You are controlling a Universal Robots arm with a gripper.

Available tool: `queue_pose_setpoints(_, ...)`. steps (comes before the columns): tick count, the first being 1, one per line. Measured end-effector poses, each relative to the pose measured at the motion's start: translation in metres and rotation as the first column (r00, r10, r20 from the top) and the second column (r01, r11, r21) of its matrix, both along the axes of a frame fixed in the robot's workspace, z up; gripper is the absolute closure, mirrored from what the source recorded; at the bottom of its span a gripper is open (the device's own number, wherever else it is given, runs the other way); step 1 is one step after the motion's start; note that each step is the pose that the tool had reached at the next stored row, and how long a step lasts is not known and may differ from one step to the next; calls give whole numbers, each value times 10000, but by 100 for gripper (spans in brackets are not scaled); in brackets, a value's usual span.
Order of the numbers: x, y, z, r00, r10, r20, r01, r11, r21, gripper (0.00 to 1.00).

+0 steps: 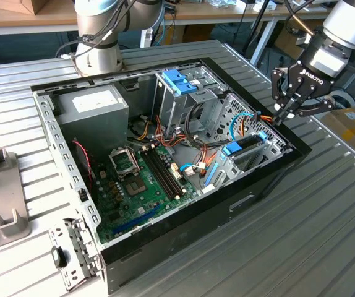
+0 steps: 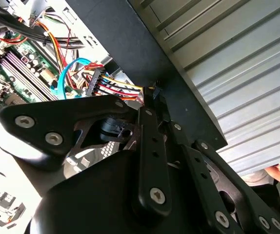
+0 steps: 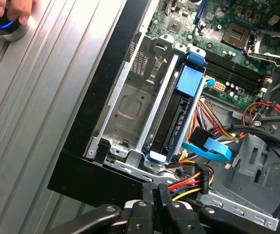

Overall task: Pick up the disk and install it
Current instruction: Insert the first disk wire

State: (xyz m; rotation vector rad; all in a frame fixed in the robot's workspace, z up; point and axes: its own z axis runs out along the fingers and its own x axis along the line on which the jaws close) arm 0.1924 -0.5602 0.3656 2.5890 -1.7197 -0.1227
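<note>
Edgewise, the dark disk wears a light-blue bracket.

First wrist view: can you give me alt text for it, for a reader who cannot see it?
The disk, edged by a light blue bracket, sits in a metal bay of an open computer case, beside the green motherboard. The black pincer holds a bundle of coloured cables at the case edge. A person's hand rests on a round device on the ribbed table.

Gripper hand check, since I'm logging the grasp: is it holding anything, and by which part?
Yes, a bundle of coloured cables, by its end: the hand has it in its fingertips at the case edge; the disk sits in its bay.
</note>
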Motion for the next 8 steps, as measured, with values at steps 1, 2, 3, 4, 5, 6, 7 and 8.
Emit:
queue_pose_setpoints(1, -14, 0, 0, 10000, 2, 0, -2, 10000, 0, 84)
queue_pose_setpoints(2, -34, -1, 1, 10000, -2, -1, 2, 10000, -1, 84)
queue_pose_setpoints(3, -57, -3, 0, 10000, -3, -1, 3, 10000, 0, 84)
queue_pose_setpoints(4, -80, -3, 0, 10000, -5, -1, 5, 10000, -1, 84)
queue_pose_setpoints(5, -103, -3, 0, 10000, -7, -1, 7, 10000, -1, 84)
queue_pose_setpoints(6, -126, -3, 1, 10000, -7, -1, 7, 10000, -1, 84)
queue_pose_setpoints(7, -150, -3, 0, 10000, -8, -1, 8, 10000, 0, 84)
queue_pose_setpoints(8, -174, -4, 0, 10000, -9, -1, 9, 10000, -1, 84)
